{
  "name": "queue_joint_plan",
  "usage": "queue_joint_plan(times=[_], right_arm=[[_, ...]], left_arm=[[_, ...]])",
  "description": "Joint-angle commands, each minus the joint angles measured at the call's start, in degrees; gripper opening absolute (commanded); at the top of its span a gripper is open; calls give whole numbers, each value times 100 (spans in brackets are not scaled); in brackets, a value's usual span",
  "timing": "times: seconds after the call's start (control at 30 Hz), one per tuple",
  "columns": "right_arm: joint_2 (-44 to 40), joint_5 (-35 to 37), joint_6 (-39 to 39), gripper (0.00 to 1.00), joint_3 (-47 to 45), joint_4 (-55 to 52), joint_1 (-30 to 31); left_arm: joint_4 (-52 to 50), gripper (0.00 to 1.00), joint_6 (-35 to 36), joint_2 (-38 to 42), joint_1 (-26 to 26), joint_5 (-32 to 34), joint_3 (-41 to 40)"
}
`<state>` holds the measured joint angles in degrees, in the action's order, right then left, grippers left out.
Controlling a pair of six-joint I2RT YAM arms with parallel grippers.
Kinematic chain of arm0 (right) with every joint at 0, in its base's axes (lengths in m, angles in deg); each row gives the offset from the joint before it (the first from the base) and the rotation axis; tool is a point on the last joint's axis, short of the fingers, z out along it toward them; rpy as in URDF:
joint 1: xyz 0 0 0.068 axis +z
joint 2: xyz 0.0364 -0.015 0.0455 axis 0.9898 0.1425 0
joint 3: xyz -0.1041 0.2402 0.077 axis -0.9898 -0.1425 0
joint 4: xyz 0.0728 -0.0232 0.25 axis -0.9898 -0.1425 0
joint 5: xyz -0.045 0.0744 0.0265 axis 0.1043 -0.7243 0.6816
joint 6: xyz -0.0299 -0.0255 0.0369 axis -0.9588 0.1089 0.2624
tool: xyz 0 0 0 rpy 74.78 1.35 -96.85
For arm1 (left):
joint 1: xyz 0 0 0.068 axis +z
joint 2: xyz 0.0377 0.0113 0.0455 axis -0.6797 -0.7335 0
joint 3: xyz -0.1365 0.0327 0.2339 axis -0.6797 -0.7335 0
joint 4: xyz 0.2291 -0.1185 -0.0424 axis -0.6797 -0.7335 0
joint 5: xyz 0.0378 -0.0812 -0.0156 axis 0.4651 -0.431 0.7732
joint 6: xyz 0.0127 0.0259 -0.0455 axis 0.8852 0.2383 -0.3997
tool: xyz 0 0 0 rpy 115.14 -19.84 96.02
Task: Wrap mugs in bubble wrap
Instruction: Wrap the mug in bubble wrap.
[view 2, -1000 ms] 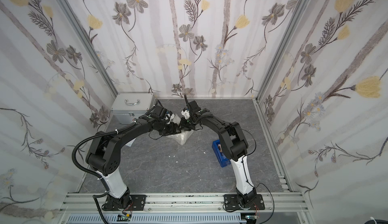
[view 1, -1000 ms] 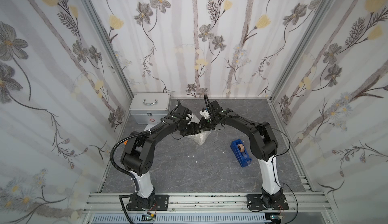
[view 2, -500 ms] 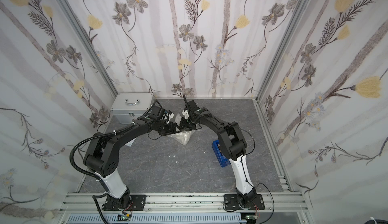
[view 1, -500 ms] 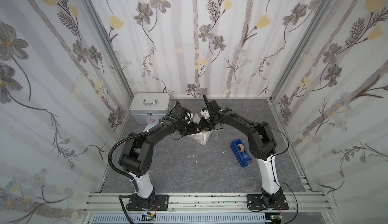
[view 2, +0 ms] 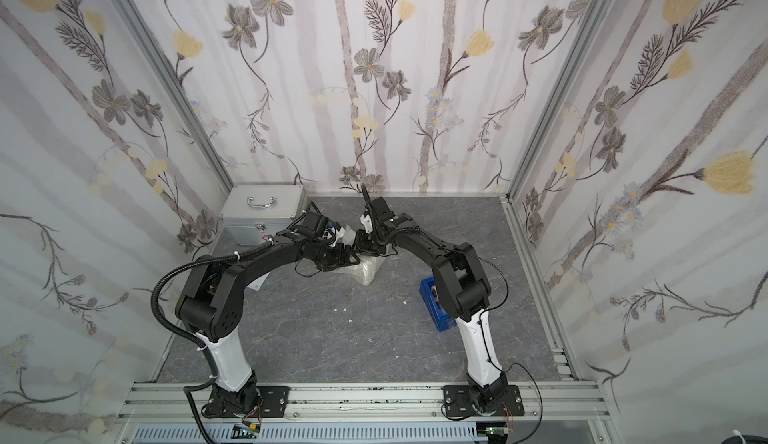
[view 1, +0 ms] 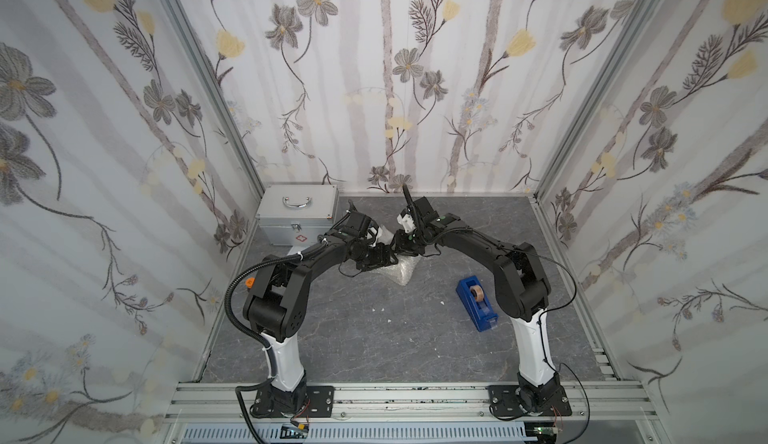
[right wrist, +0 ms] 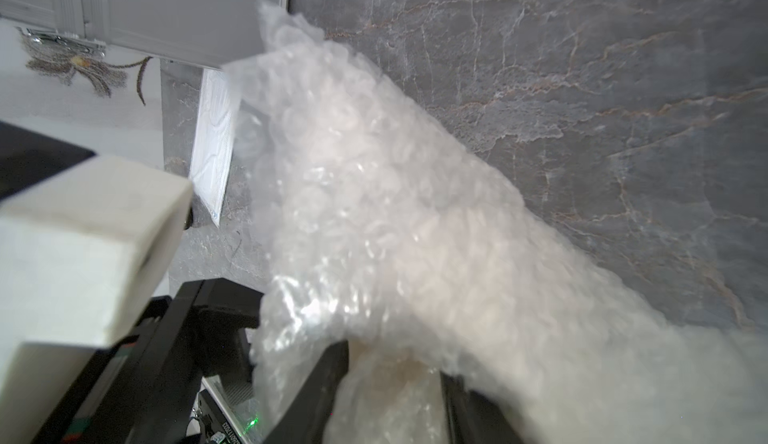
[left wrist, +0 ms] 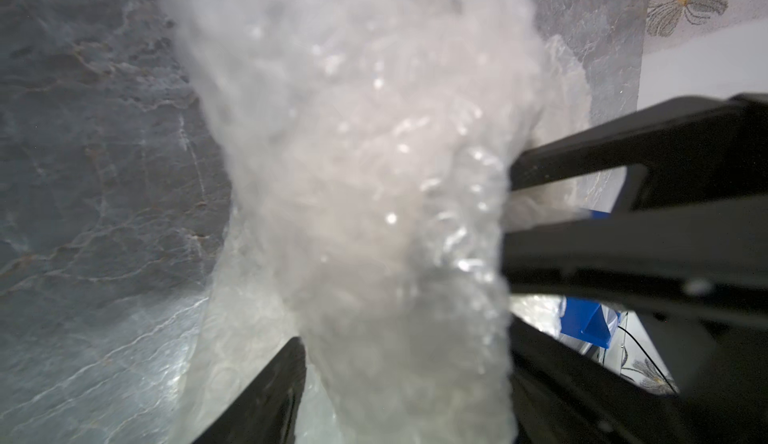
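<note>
The bubble wrap [view 1: 401,273] [view 2: 368,271] is bunched into a whitish bundle at the back middle of the table, between my two grippers. No mug is visible; the wrap covers whatever is inside. In the left wrist view, my left gripper [left wrist: 403,338] is partly open around the bundle [left wrist: 374,213], with a black finger on each side. The right gripper's fingers [left wrist: 623,159] reach in from the opposite side. In the right wrist view, wrap [right wrist: 395,213] fills the gap of my right gripper [right wrist: 395,363]. Whether that gripper is pressing the wrap is unclear.
A silver case [view 1: 297,213] stands at the back left, with a white padded sheet [right wrist: 212,142] beside it. A blue tape dispenser [view 1: 476,302] sits by the right arm's elbow. Small white scraps [view 1: 388,320] lie on the grey marble table [view 1: 374,350].
Both wrists have shifted slightly around the bundle, and the left arm's elbow has moved a little to the right. The bundle stays in the same place.
</note>
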<state>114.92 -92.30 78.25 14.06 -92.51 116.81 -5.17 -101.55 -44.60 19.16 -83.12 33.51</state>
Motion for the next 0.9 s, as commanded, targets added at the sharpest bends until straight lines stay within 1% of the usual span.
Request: queue_joint_plan(times=[0.0, 0.23, 0.37, 0.43, 0.47, 0.53, 0.6, 0.63, 0.73, 0.87], right_arm=[[-119, -255, 103, 41, -133, 148, 59], [-572, -182, 296, 44, -699, 721, -6], [-586, -210, 342, 44, -857, 885, -68], [-529, -183, 353, 39, -871, 885, -81], [-483, -167, 354, 31, -869, 885, -80], [-377, -109, 342, 22, -845, 861, -77], [-197, -41, 267, 6, -739, 704, -67], [-114, 47, 206, 0, -684, 612, -47], [131, 256, 38, 0, -515, 324, 5], [367, 662, -178, 0, -249, -39, 116]], left_arm=[[17, 69, -195, -169, -1, 915, 80], [-114, 68, -213, -250, -7, 925, 222], [-146, 68, -203, -259, -8, 901, 259], [-163, 68, -196, -258, -7, 889, 273], [-164, 68, -199, -256, -7, 877, 270], [-176, 68, -204, -247, -16, 870, 282], [-183, 68, -208, -206, -16, 820, 297], [-162, 68, -225, -165, -17, 765, 299], [-91, 68, -324, 104, -16, 620, 287], [-172, 69, -443, 523, 62, 643, 370]])
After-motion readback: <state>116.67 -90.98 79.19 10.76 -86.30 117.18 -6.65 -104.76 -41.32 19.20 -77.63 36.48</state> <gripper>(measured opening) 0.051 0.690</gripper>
